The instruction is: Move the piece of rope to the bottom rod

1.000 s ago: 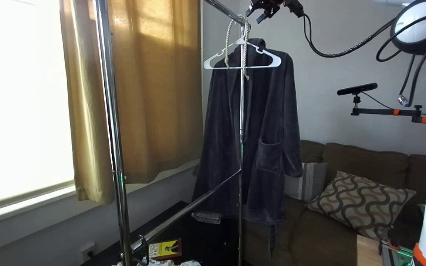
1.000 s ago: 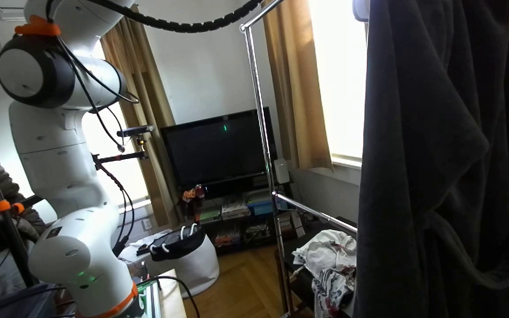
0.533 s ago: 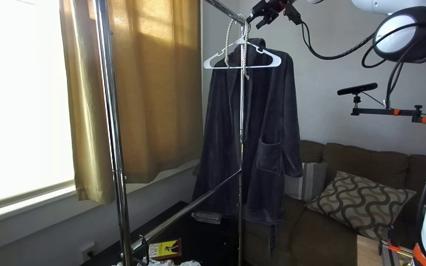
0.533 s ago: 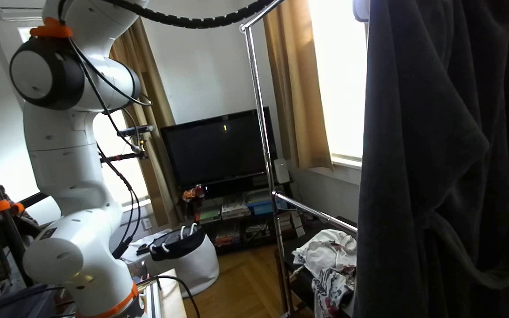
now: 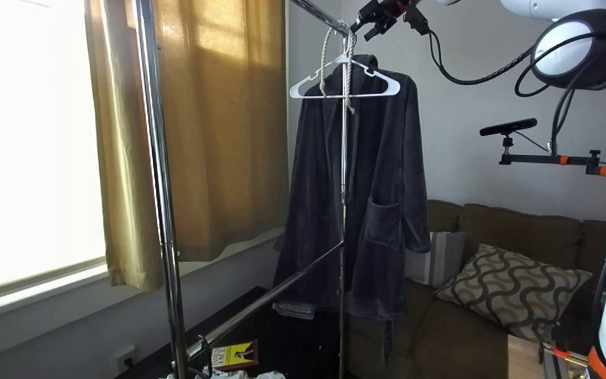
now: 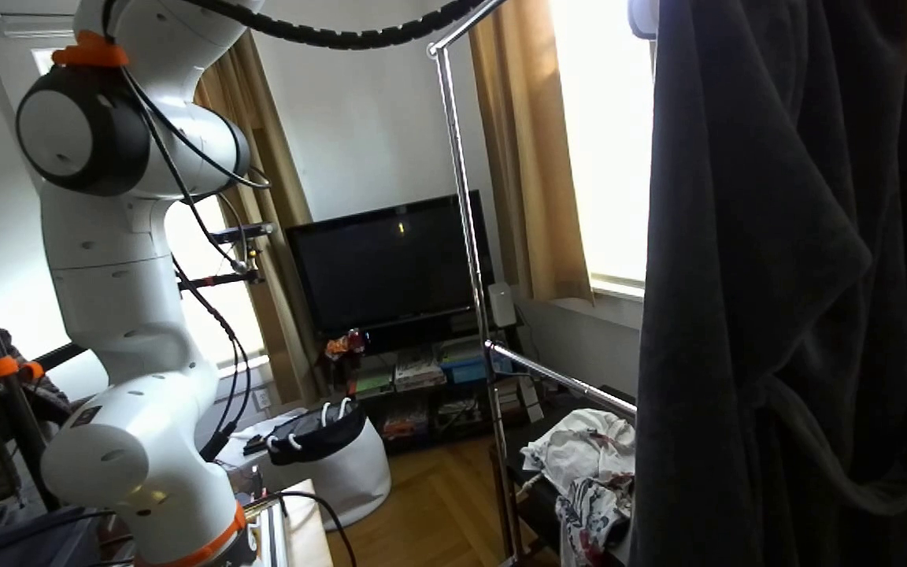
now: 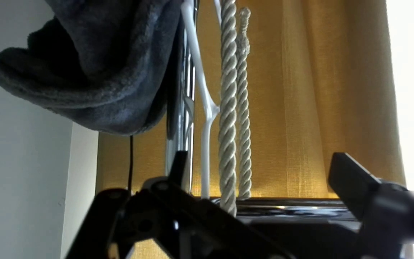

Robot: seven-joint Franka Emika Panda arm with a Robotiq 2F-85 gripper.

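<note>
The piece of rope (image 5: 349, 73) is a white twisted cord looped over the upper rail's end in an exterior view, its two ends hanging in front of the white hanger. In the wrist view the rope (image 7: 228, 108) hangs between my spread fingers, nearer the left finger. My gripper (image 5: 362, 32) is open beside the rope's top at the rail end; it also shows in the wrist view (image 7: 261, 169). The bottom rod (image 5: 266, 300) is the low crossbar between the uprights; it also shows in an exterior view (image 6: 564, 378). The rope is visible there.
The white hanger (image 5: 376, 96) and grey robe (image 5: 382, 173) are close behind the rope. The upper rail (image 7: 293, 208) crosses behind the fingers. Rack uprights (image 5: 161, 184) flank the bottom rod. A dark table with a book (image 5: 235, 355) and crumpled cloth (image 6: 583, 453) lies below.
Since one second ago the gripper has dropped slightly toward the rope's top and tilted, and the arm has shifted toward the rack. Over the last half second almost nothing moved. The rope hangs unchanged.
</note>
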